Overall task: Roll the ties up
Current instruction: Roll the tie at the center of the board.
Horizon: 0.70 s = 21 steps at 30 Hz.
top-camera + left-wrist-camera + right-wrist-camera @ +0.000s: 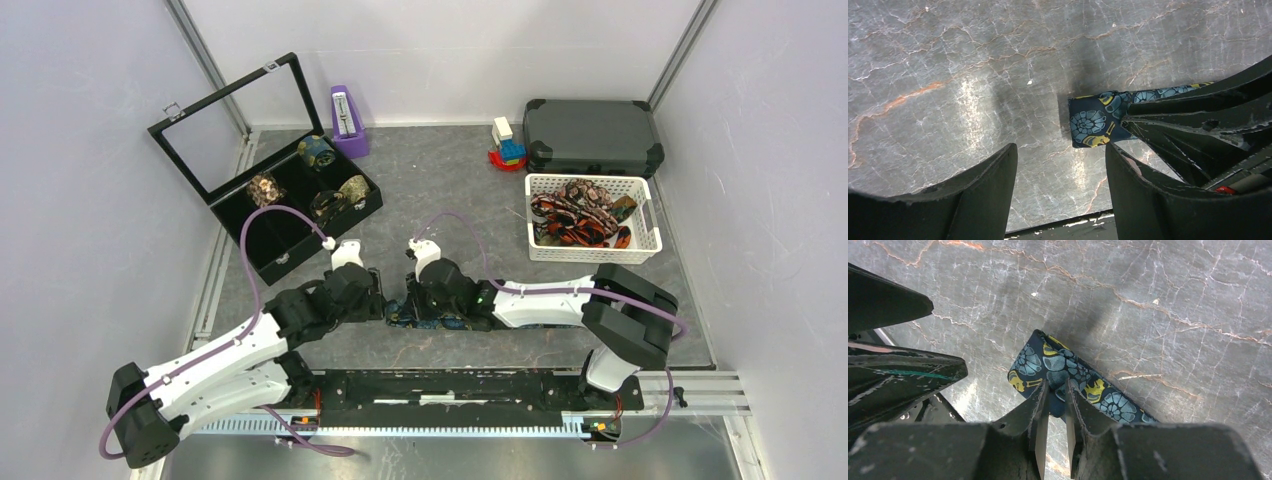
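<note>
Close to the arms' bases, both wrists lean in toward each other over the navy paisley tie point(445, 322), which lies flat as a strip along the near part of the grey marbled worktop point(450, 200). This looks like the setup for starting a coil at one end. The right end effector point(1057, 395) has its fingers drawn in to a narrow slit right at the tie's doubled-over end, with patterned fabric showing in the gap. It appears to be pinching that fold, probably to make the core that the rest winds around. The left end effector point(1063, 185) stands wide apart and holds nothing. From its wrist view the tie's end sits just beyond its fingertips and touches neither of them. It is likely waiting there to steady or guide the strip once turning begins. Farther back on the right, a white basket point(650, 215) holds a heap of loose ties point(575, 215) in red-orange and brown, presumably the supply. On the left, an open black display box point(290, 262) has rolled ties point(318, 152) in several of its compartments, while its nearer compartments show none, so finished coils evidently go there.
</note>
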Motion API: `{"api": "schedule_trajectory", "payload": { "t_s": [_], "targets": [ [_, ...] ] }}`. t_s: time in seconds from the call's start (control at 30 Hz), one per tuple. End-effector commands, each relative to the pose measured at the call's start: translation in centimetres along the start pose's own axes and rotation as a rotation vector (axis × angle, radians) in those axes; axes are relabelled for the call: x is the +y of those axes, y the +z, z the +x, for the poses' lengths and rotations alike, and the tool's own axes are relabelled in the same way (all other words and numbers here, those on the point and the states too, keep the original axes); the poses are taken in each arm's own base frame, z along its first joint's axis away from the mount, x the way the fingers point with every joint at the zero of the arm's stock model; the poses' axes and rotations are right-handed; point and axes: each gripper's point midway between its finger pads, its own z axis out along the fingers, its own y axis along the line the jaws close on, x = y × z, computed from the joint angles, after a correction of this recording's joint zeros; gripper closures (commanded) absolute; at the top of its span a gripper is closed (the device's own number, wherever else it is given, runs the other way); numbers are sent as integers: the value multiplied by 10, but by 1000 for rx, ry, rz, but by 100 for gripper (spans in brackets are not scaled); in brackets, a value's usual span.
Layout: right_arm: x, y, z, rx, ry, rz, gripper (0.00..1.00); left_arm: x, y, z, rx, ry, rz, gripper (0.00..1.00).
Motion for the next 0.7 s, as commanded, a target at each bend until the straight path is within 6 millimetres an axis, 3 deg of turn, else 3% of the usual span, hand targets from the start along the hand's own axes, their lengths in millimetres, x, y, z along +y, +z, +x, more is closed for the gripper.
{"api": "schedule_trajectory", "payload": {
  "t_s": [0.0,0.67],
  "targets": [
    [-5,-5,-5,-34,-10,14,76,-12,4,-4,-18,29,63,29],
    [-27,-7,13,-11,-13,56,77,-50,32,10,-7,-28,306,29]
  ]
}}
